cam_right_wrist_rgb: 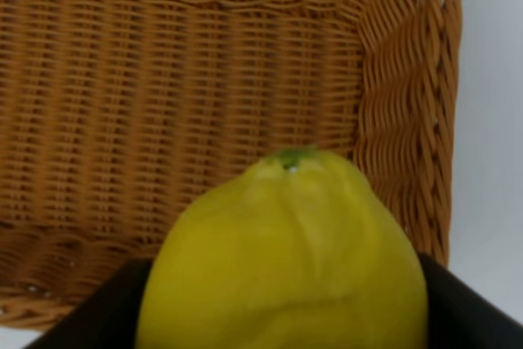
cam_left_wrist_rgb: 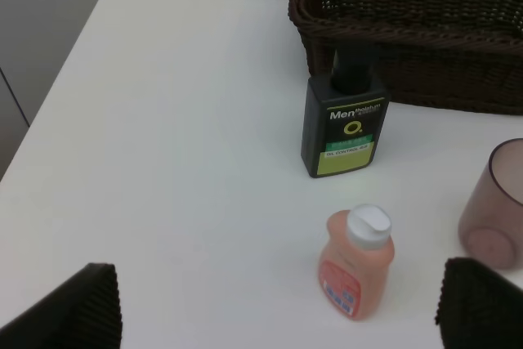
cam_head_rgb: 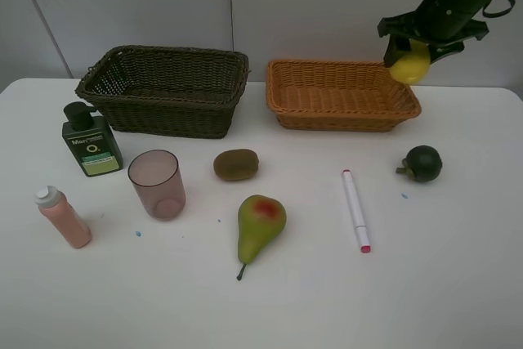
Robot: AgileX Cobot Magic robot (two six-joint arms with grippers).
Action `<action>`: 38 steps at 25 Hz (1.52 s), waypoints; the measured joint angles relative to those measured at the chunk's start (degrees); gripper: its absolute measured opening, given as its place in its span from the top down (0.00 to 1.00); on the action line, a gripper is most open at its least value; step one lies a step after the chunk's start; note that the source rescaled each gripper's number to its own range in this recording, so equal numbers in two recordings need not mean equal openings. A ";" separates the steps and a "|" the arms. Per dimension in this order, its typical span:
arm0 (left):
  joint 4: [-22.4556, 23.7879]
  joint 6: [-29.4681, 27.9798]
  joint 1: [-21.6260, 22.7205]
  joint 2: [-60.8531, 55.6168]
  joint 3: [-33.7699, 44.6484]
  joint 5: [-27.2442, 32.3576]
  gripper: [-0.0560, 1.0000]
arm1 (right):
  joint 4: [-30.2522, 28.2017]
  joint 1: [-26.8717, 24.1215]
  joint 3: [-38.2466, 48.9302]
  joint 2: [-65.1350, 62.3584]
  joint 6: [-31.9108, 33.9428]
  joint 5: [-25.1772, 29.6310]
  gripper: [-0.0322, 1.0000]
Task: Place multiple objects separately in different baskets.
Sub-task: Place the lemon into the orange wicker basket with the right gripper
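Observation:
My right gripper (cam_head_rgb: 415, 56) is shut on the lemon (cam_head_rgb: 410, 65) and holds it above the right end of the light orange-tan basket (cam_head_rgb: 341, 96). In the right wrist view the lemon (cam_right_wrist_rgb: 286, 259) fills the foreground over the basket's floor (cam_right_wrist_rgb: 163, 104). The dark brown basket (cam_head_rgb: 167, 90) stands at the back left. On the table lie the kiwi (cam_head_rgb: 236, 164), the pear (cam_head_rgb: 261, 224), the marker (cam_head_rgb: 355, 209), the dark green round fruit (cam_head_rgb: 423, 163), the pinkish cup (cam_head_rgb: 156, 183), the dark green bottle (cam_head_rgb: 91, 141) and the pink bottle (cam_head_rgb: 63, 217). My left gripper (cam_left_wrist_rgb: 278, 308) is open above the table's left part.
The left wrist view shows the dark green bottle (cam_left_wrist_rgb: 343, 124), the pink bottle (cam_left_wrist_rgb: 357, 263), the cup (cam_left_wrist_rgb: 494, 206) and the dark brown basket's wall (cam_left_wrist_rgb: 417, 30). The table's left edge (cam_left_wrist_rgb: 49, 96) is close by. A grey wall stands behind the baskets.

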 joint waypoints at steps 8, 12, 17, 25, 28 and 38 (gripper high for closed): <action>0.00 0.00 0.00 0.00 0.00 0.00 0.00 | 0.35 0.12 -4.68 9.85 0.00 -3.21 0.40; 0.00 0.00 0.00 0.00 0.00 0.00 0.00 | 1.36 0.12 -4.75 12.52 0.00 -4.39 0.40; 0.00 0.00 0.00 0.00 0.00 0.00 0.00 | 1.42 0.12 -4.79 14.42 0.00 -5.24 0.40; 0.00 0.00 0.00 0.00 0.00 0.00 0.00 | 1.47 0.12 -4.79 14.96 0.00 -5.84 0.40; 0.00 0.00 0.00 0.00 0.00 0.00 0.00 | 1.52 0.12 -4.79 14.96 0.00 -5.96 0.40; 0.00 0.00 0.00 0.00 0.00 0.00 0.00 | 2.30 0.47 -4.87 14.96 -4.55 -7.88 0.03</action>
